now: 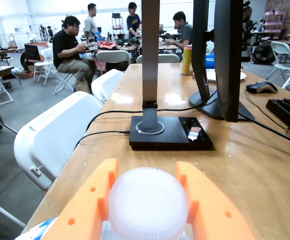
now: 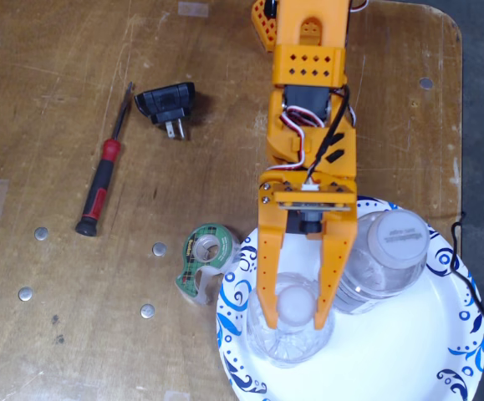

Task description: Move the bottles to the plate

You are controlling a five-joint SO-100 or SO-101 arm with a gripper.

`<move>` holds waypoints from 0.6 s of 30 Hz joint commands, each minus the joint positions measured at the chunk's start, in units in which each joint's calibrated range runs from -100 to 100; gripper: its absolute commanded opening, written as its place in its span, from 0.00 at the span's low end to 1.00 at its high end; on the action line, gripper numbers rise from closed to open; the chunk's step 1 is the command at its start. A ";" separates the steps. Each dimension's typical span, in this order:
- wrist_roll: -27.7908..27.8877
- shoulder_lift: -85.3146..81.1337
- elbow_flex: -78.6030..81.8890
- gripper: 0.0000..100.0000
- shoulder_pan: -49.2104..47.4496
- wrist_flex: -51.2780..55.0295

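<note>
Fixed view: gripper point(image 2: 294, 311) closing snugly around small white cap point(image 2: 292, 306) of crinkled bottle point(image 2: 289, 336), standing upright on plate point(image 2: 392, 351) beside wide-capped bottle point(image 2: 384, 261); probably light, thin-walled, easily crushed, so gripping at stiff neck.

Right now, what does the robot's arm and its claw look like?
The arm is bright orange plastic with rows of small holes, black motors inside and red, white and black wires along it. Its gripper has two long, flat orange fingers.
</note>
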 commanded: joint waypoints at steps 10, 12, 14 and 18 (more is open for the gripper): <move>-0.20 -1.16 -3.11 0.36 -2.96 -0.76; -0.20 -1.16 -3.02 0.43 -3.93 -3.54; -0.57 -1.16 -2.30 0.47 -4.79 -5.98; -2.65 -1.16 -2.21 0.48 -5.33 -6.85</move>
